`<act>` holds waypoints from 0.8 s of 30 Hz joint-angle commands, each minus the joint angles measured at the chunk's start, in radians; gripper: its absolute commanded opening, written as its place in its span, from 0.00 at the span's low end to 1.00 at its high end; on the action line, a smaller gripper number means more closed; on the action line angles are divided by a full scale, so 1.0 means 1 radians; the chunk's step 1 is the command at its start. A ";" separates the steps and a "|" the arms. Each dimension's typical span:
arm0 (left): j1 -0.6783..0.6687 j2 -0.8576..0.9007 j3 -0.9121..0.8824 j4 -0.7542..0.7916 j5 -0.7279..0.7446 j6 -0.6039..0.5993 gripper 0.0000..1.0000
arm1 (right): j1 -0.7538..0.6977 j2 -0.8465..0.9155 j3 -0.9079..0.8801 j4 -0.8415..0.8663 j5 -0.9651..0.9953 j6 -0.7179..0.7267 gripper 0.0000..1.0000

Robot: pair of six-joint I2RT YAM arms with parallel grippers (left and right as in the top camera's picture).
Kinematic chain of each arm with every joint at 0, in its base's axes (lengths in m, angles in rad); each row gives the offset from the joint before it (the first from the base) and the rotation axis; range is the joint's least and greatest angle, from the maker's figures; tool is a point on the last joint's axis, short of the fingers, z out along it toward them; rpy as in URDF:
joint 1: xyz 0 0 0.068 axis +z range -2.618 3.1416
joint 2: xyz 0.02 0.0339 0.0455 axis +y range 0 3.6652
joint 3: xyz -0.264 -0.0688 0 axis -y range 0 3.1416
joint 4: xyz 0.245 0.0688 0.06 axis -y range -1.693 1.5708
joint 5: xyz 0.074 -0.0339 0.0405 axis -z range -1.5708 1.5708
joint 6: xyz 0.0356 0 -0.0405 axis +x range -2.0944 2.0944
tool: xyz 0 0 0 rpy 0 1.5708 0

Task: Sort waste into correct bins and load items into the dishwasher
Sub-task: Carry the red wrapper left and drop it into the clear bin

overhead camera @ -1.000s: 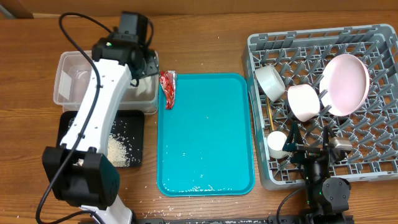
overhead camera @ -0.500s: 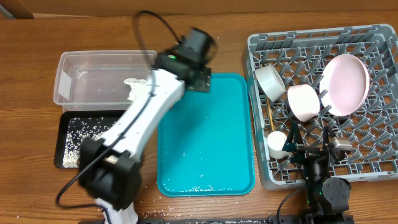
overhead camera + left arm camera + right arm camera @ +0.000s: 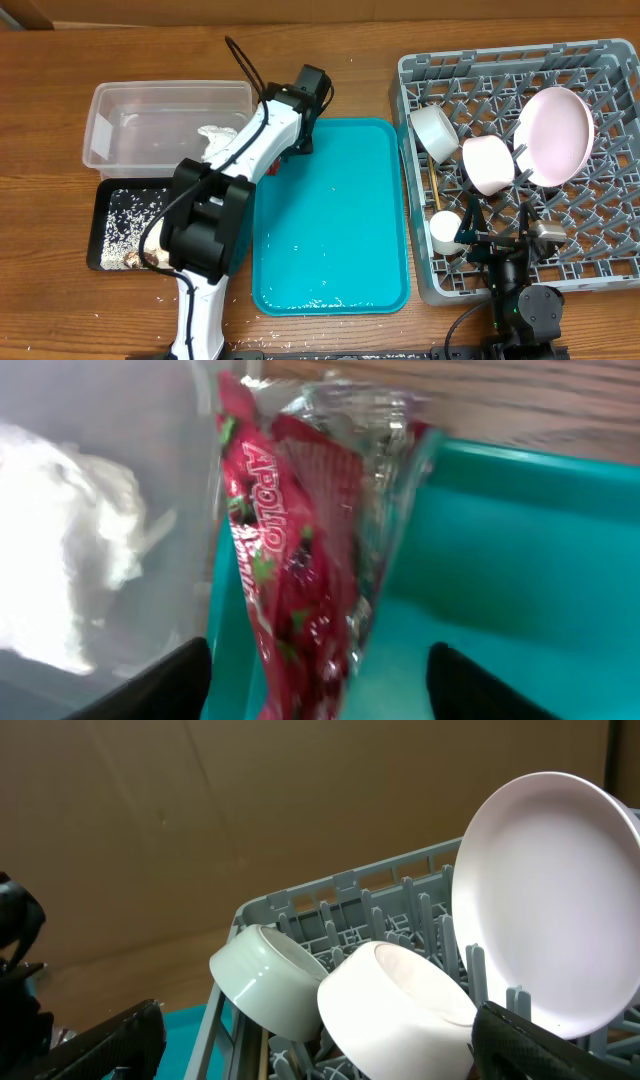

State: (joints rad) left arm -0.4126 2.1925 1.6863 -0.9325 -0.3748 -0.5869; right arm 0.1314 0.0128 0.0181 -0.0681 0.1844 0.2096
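The red shiny wrapper (image 3: 290,560) lies at the teal tray's top left corner, next to the clear tub. My left gripper (image 3: 320,695) is open, with a finger on each side of the wrapper; in the overhead view the left gripper (image 3: 284,152) covers it. The white napkin (image 3: 215,135) lies in the clear tub (image 3: 110,120). Rice (image 3: 125,225) lies in the black tray (image 3: 100,250). The grey rack (image 3: 610,60) holds the plate (image 3: 555,135), pink bowl (image 3: 488,165), white bowl (image 3: 435,130), cup (image 3: 446,230) and chopsticks (image 3: 435,190). My right gripper (image 3: 500,232) is open and empty over the rack's front.
The teal serving tray (image 3: 330,240) lies between the bins and the rack, with a few loose rice grains near its front edge. My left arm stretches diagonally from the table's front edge over the black tray and the clear tub's right end.
My left arm has swung right from over the clear tub to the teal tray's top left corner, where the wrapper lies. The right arm has not moved.
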 commanded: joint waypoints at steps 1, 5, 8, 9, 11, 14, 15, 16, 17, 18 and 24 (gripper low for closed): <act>-0.007 0.045 -0.008 0.019 0.010 0.016 0.42 | -0.005 -0.008 -0.010 0.006 0.005 0.000 1.00; -0.008 0.029 0.011 0.019 0.116 0.047 0.04 | -0.005 -0.008 -0.010 0.006 0.005 0.000 1.00; -0.007 -0.013 0.064 -0.031 0.229 0.068 0.04 | -0.005 -0.008 -0.010 0.006 0.005 0.000 1.00; -0.007 -0.032 0.080 -0.051 0.251 0.068 0.04 | -0.005 -0.008 -0.010 0.006 0.005 0.000 1.00; -0.007 -0.087 0.111 -0.089 0.294 0.068 0.04 | -0.005 -0.008 -0.010 0.006 0.005 0.000 1.00; -0.006 -0.194 0.130 -0.142 0.283 0.071 0.04 | -0.005 -0.008 -0.010 0.006 0.005 0.000 1.00; -0.004 -0.232 0.130 -0.163 0.263 0.071 0.04 | -0.005 -0.008 -0.010 0.006 0.005 0.000 1.00; 0.002 -0.277 0.130 -0.201 0.227 0.067 0.04 | -0.005 -0.008 -0.010 0.006 0.005 0.000 1.00; 0.010 -0.304 0.130 -0.235 0.190 0.055 0.04 | -0.005 -0.008 -0.010 0.006 0.005 0.000 1.00; 0.021 -0.324 0.130 -0.268 0.156 0.036 0.04 | -0.005 -0.008 -0.010 0.006 0.005 0.000 1.00; 0.154 -0.323 0.111 -0.359 0.083 -0.038 0.04 | -0.005 -0.008 -0.010 0.006 0.005 0.000 1.00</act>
State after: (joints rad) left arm -0.3473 1.8202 1.8156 -1.2877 -0.2260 -0.5793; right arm 0.1310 0.0128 0.0181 -0.0673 0.1841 0.2092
